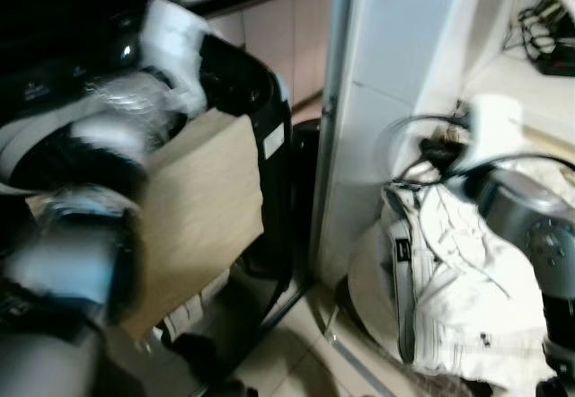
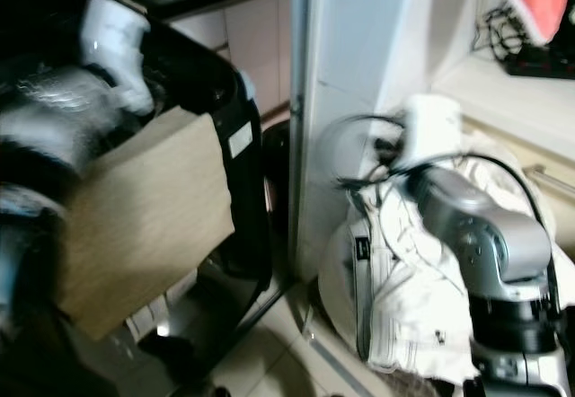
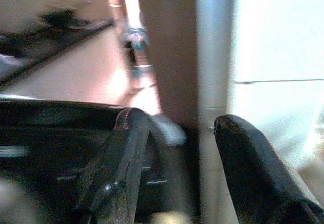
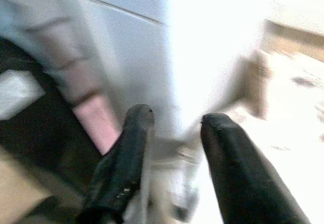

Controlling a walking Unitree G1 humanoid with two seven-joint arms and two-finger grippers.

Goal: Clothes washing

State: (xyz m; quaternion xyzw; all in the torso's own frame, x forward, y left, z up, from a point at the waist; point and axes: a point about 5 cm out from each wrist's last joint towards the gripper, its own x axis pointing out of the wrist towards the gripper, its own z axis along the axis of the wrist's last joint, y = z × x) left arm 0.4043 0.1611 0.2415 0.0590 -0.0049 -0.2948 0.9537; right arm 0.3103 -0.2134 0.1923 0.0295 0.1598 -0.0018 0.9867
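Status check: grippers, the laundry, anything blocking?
Left gripper open, at black washing machine's rim. Right gripper open, fabric between fingers. White garment heaped low beside white pillar. Cardboard sheet leaning against washing machine.

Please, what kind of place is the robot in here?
Probably a home laundry or utility corner: a white garment is heaped on the tiled floor beside a white tiled wall, and a black washing machine stands nearby.

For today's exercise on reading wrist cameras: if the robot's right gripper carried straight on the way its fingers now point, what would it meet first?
Most likely the white panel ahead: the right gripper points at it with its fingers apart. Blur hides the depth, so the gap is unclear.
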